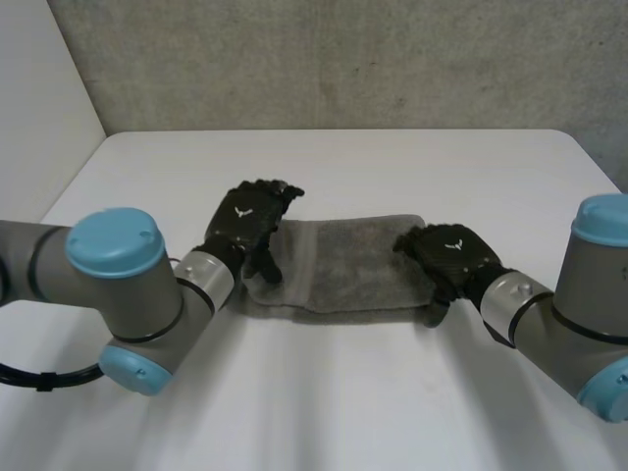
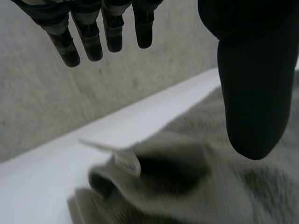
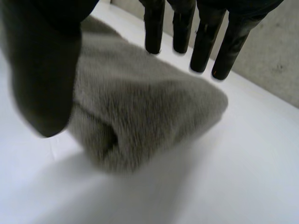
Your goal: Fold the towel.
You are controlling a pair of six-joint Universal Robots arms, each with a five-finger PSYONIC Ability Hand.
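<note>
A grey towel [image 1: 343, 263] lies folded into a long strip across the middle of the white table. My left hand [image 1: 247, 222] hovers over its left end, thumb reaching down toward the cloth. In the left wrist view, that hand [image 2: 252, 84] has straight fingers spread apart from the thumb, and the rumpled towel end [image 2: 196, 186] with a small white label [image 2: 126, 161] lies under it. My right hand [image 1: 453, 253] is over the towel's right end. In the right wrist view, the right hand [image 3: 42, 70] is open above the rounded folded end [image 3: 140, 107], holding nothing.
The white table [image 1: 334, 392] stretches bare in front of and behind the towel. A grey concrete wall [image 1: 343, 59] rises at the table's far edge and a white panel [image 1: 39, 108] stands at the left. Both arms flank the towel.
</note>
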